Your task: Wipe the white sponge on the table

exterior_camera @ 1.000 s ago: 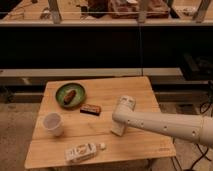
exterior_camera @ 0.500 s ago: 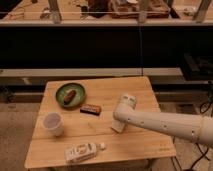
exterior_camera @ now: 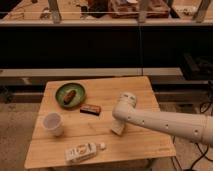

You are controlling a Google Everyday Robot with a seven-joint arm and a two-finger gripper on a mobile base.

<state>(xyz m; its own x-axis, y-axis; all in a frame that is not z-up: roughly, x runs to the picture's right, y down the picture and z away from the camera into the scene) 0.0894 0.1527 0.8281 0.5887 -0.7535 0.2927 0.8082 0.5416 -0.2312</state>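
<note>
Single camera view. The gripper (exterior_camera: 117,127) points down onto the table (exterior_camera: 145,90), right of centre, beside a dark brown wrapped bar (exterior_camera: 91,108). Its finger spread cannot be told. The white sponge lies hidden beneath it. The arm (exterior_camera: 165,122) leaves frame at right.

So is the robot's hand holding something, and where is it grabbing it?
It cannot be told. The hand is down at the table, right at the white sponge, but the arm hides where they meet.
</note>
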